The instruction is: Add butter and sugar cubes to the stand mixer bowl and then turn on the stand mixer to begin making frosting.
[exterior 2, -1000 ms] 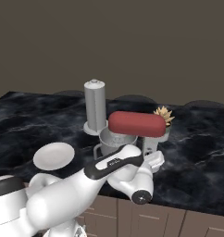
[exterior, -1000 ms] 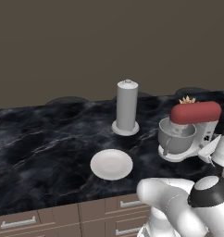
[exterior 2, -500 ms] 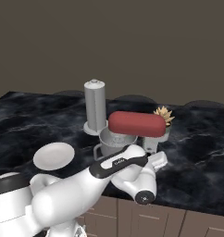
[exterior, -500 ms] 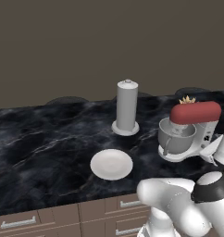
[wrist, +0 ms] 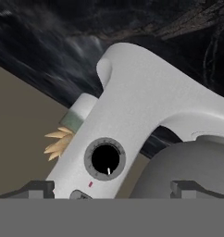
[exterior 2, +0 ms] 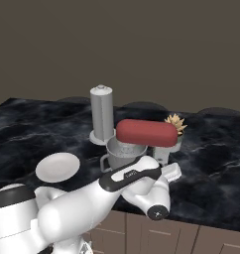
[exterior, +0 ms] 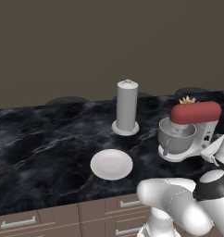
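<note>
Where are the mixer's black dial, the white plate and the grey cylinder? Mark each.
black dial (wrist: 105, 159), hand view, knob's face.
white plate (exterior: 111, 164), left base view, bare centre.
grey cylinder (exterior 2: 102, 113), right base view, upright side.

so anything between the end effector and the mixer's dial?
No. In the hand view the open end effector looks straight at the black dial on the mixer's white column, with a bare gap between its tips. The grey bowl sits beside it.
</note>
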Tool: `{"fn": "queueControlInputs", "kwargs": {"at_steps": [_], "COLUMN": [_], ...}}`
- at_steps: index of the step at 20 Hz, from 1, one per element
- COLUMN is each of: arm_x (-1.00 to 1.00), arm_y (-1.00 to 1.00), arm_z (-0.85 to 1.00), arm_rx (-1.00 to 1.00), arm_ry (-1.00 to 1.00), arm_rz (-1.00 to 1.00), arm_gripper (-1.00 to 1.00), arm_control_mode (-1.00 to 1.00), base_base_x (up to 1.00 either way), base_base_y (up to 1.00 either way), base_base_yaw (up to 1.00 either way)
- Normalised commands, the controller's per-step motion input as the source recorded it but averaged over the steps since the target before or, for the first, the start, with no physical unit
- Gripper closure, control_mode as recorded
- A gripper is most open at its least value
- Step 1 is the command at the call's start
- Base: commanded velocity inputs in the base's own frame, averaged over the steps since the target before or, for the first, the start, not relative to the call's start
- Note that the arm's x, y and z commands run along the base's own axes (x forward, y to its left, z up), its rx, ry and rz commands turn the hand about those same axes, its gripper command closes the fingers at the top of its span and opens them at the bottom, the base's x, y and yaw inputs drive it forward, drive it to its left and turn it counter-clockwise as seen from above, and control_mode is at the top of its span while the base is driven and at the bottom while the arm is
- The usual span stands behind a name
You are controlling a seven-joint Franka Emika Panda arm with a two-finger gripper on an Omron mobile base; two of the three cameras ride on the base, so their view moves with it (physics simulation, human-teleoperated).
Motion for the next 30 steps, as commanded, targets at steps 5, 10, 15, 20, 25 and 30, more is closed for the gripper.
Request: {"fn": "queueControlInputs", "kwargs": {"at_steps": [5,10,15,20,25,30], "arm_x": [0.03,0.06,0.04,0.0,0.0,0.06], "arm_y": [0.09,0.07,-0.02,-0.1,-0.03,0.0], "arm_z": [0.0,0.0,0.0,0.0,-0.02,0.0], "arm_rx": [0.0,0.0,0.0,0.0,0.0,0.0], "arm_ry": [0.0,0.0,0.0,0.0,0.0,0.0], "arm_rz": [0.0,0.0,0.0,0.0,0.0,0.0], "arm_gripper": [-1.0,-1.0,-1.0,-1.0,-1.0,-1.0], "arm_control_mode": [-1.0,-1.0,-1.0,-1.0,-1.0,-1.0], "base_base_x": [0.0,0.0,0.0,0.0,0.0,0.0], "base_base_y": [0.0,0.0,0.0,0.0,0.0,0.0], "base_base_yaw": [0.0,0.0,0.0,0.0,0.0,0.0]}}
